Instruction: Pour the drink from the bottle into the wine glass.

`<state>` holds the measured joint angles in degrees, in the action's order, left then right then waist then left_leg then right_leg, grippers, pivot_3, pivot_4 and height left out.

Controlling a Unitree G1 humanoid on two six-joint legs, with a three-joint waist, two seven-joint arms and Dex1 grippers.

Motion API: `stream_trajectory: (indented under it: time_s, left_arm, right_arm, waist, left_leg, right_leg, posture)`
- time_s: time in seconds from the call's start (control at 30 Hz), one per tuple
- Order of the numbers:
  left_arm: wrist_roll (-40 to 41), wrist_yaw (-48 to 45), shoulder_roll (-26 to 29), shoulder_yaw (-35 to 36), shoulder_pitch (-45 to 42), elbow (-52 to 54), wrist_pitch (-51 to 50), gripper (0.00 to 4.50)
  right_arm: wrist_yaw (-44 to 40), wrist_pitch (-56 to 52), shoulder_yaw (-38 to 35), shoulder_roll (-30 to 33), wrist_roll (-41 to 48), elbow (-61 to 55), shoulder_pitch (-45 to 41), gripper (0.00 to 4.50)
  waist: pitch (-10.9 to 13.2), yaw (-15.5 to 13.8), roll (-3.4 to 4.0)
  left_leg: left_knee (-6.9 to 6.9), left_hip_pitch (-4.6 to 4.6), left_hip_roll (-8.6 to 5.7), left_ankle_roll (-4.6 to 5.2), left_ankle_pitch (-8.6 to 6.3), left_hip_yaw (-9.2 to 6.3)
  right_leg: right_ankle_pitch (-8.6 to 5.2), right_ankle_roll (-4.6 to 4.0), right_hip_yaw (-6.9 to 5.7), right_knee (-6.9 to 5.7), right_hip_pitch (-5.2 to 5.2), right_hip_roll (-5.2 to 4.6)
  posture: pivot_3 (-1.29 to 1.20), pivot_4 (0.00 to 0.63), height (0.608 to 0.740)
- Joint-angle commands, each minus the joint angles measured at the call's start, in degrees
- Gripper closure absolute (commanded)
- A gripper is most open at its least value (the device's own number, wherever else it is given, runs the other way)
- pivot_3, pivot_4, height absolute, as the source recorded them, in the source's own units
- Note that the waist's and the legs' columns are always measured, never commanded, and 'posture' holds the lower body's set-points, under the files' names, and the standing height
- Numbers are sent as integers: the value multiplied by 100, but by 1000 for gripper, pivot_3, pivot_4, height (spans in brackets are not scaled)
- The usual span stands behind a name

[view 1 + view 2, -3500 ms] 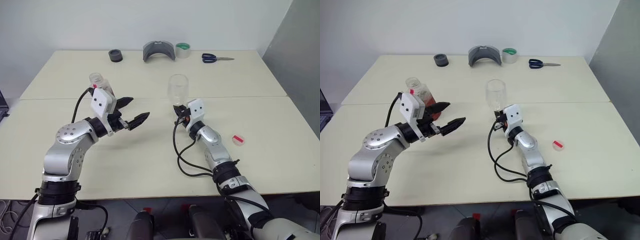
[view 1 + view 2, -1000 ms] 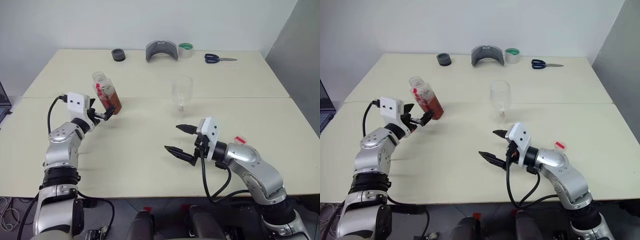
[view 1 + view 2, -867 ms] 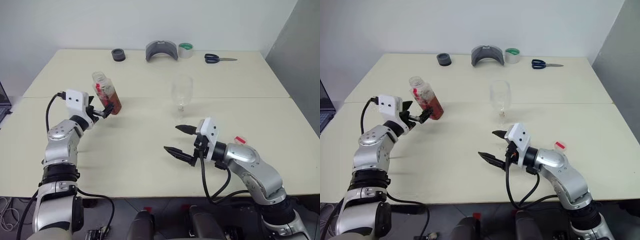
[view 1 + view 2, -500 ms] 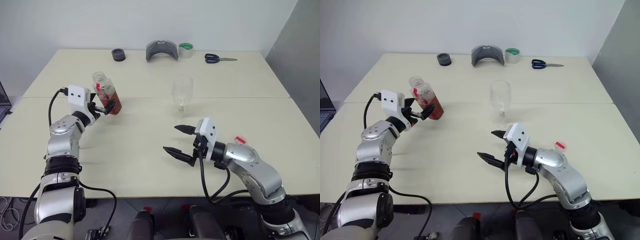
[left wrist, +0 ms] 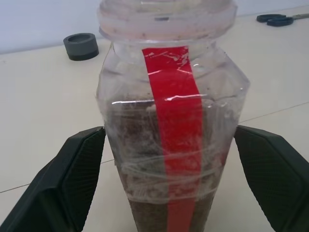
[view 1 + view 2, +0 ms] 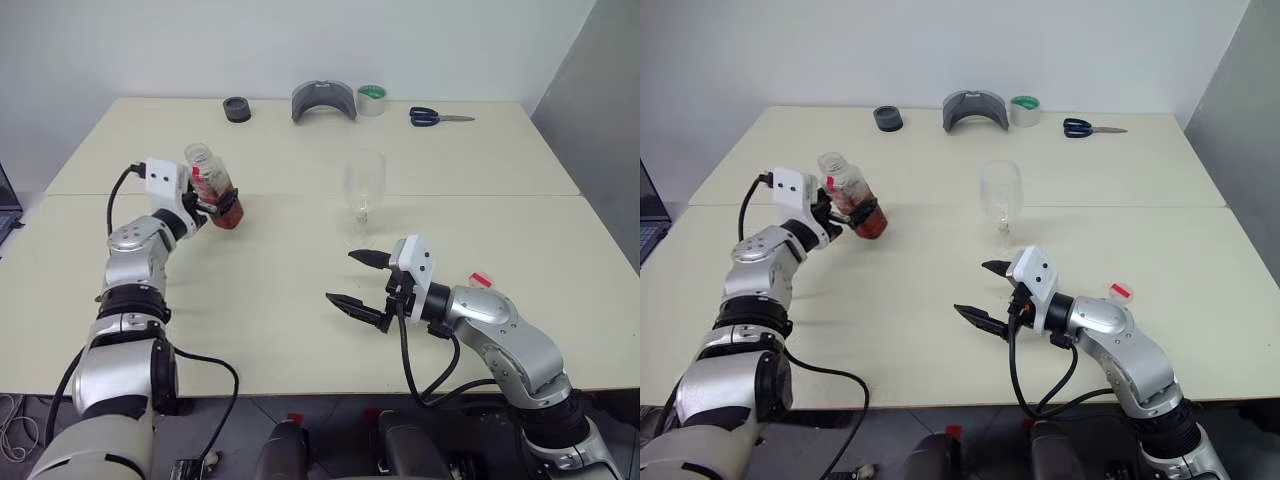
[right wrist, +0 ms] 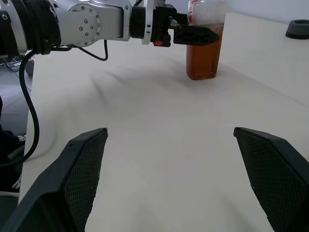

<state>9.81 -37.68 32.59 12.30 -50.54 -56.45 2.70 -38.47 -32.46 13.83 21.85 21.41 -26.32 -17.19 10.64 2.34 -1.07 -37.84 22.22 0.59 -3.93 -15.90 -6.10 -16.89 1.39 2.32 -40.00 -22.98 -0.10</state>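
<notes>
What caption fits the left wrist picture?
Open left claw straddling the uncapped clear plastic bottle of reddish-brown drink.

A pale cream table (image 6: 300,290), crossed by a seam running from 9 to 3 o'clock, carries everything. Along the far edge, around 12 o'clock, lie a dark round ring (image 6: 236,109), a grey curved piece (image 6: 322,101), a green-cored tape roll (image 6: 370,99) and blue-handled scissors (image 6: 434,117). The bottle (image 6: 214,188) stands at 10 o'clock, the wine glass (image 6: 363,186) near the centre. A small red-and-white cap (image 6: 481,281) lies at 3 o'clock.
</notes>
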Motion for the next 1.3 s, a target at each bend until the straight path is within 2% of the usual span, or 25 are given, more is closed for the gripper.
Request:
stream_trajectory:
  time_s: [0.03,0.17,0.33,0.4,0.67,0.77,0.93,1.3]
  left_arm:
    - [-74,-76,53,-38,-248,-156,245,0]
    - [-60,-58,8,-3,-373,-400,304,848]
    - [-17,-130,-22,20,-460,-468,351,2456]
    - [17,-162,-47,33,-490,-413,347,2725]
    - [-294,-373,-438,-540,-731,854,550,2732]
    - [-596,-290,-534,-869,-1021,1021,750,2732]
    - [-1216,-95,-656,-1403,-1566,816,1513,2732]
    - [-2063,297,-660,-1976,-2335,-323,2842,2732]
  right_arm:
    - [45,28,5,6,-3,-266,-63,54]
    - [110,11,8,-8,-9,-314,-33,0]
    - [273,73,-18,-30,-79,-364,40,0]
    - [365,136,-54,-50,-144,-385,69,0]
    - [918,615,-678,-32,-448,-777,402,0]
    - [855,476,-1029,107,-225,-875,350,0]
    - [989,300,-1407,138,-13,-777,85,0]
    - [1524,253,-1376,-75,-248,-560,-264,0]
  waist:
    - [0,0,0]
    - [0,0,0]
    - [0,0,0]
    - [0,-1,0]
    - [3,-65,-6]
    - [3,-60,-6]
    - [4,-41,-6]
    - [4,-1,-6]
  left_leg:
    - [0,2,0,0,0,0]
    - [-7,24,0,0,0,-3]
    - [-7,30,-1,0,0,-6]
    - [-8,33,-2,0,0,-8]
    - [-19,58,-7,-12,7,-21]
    - [-18,57,-9,-13,7,-18]
    - [-17,54,-9,-3,2,-14]
    - [-14,52,-13,0,2,-5]
  right_leg:
    - [0,0,0,0,-1,0]
    - [2,1,-3,-3,-20,0]
    - [2,1,-4,-1,-21,-1]
    - [2,1,-5,-1,-23,-1]
    - [4,3,-18,2,-32,-6]
    - [5,5,-14,3,-32,-6]
    - [5,5,-12,1,-32,-5]
    - [5,5,-3,1,-33,-4]
  posture:
    - [0,150,740]
    - [0,150,740]
    - [0,150,740]
    - [0,150,740]
    - [0,150,740]
    - [0,150,740]
    - [0,150,740]
    - [0,150,740]
